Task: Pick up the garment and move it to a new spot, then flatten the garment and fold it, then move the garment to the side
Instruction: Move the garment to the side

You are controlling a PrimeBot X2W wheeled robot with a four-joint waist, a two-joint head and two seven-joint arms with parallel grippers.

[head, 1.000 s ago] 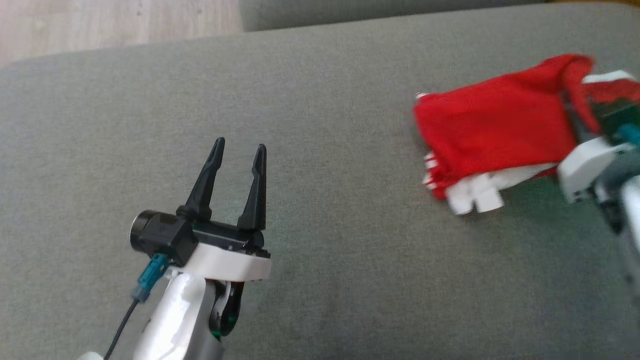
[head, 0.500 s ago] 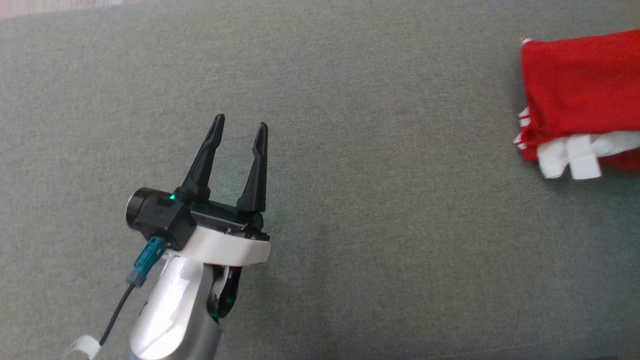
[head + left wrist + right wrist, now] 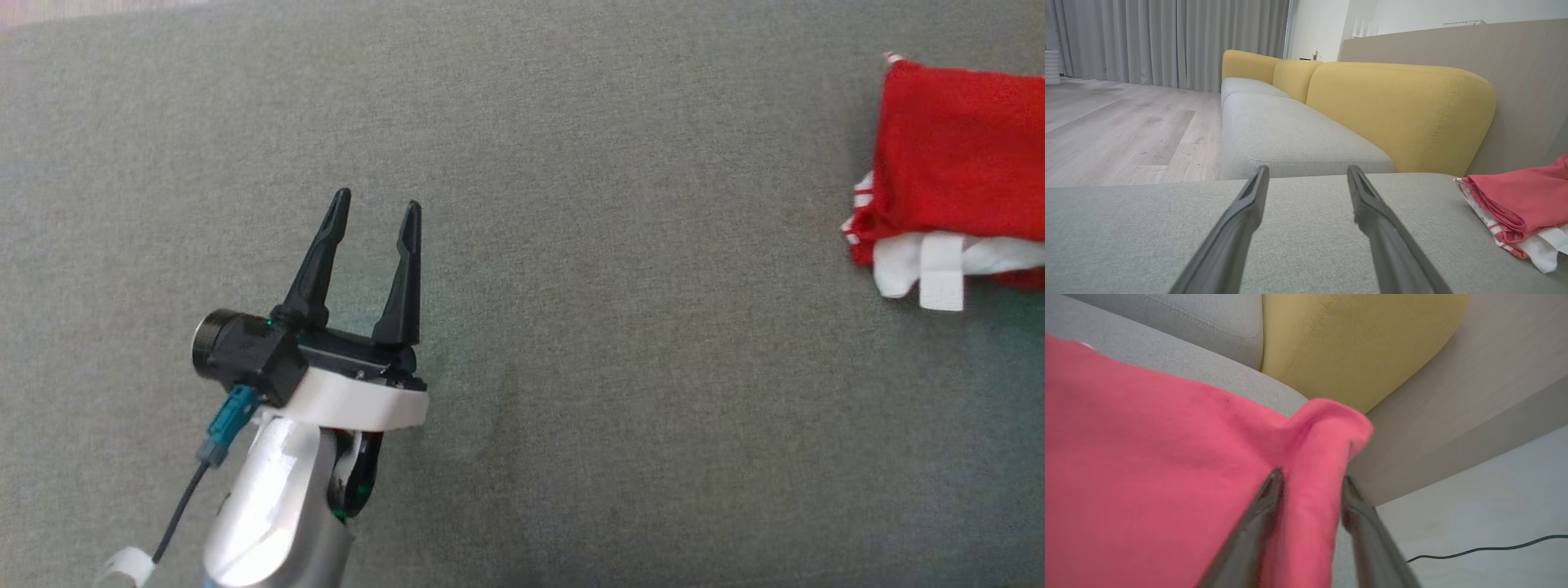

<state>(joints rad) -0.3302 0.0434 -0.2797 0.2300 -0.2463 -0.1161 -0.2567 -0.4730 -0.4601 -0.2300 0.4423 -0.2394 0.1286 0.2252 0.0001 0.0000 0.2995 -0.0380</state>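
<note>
The garment (image 3: 955,155) is a folded red cloth with white and striped layers showing under its near edge; it lies on the grey seat cushion (image 3: 612,327) at the head view's right edge. It also shows as the garment (image 3: 1515,196) low at the right of the left wrist view. My left gripper (image 3: 375,204) hovers open over bare cushion far to the garment's left, with nothing between its fingers (image 3: 1241,228). In the right wrist view my right gripper (image 3: 1311,475) has its jaws parted, and a raised fold of the garment (image 3: 1147,477) stands between them.
Yellow backrests (image 3: 1392,110) rise behind the grey seats. Beside them stands a beige wall panel (image 3: 1527,102). Wooden floor (image 3: 1126,130) lies beyond the cushion's far edge. A thin dark cable (image 3: 1486,549) runs over the pale floor past the sofa's end.
The head camera has shifted, so the garment now sits at the right edge. My right gripper's jaws have parted around the red fold. The garment has settled flatter on the cushion.
</note>
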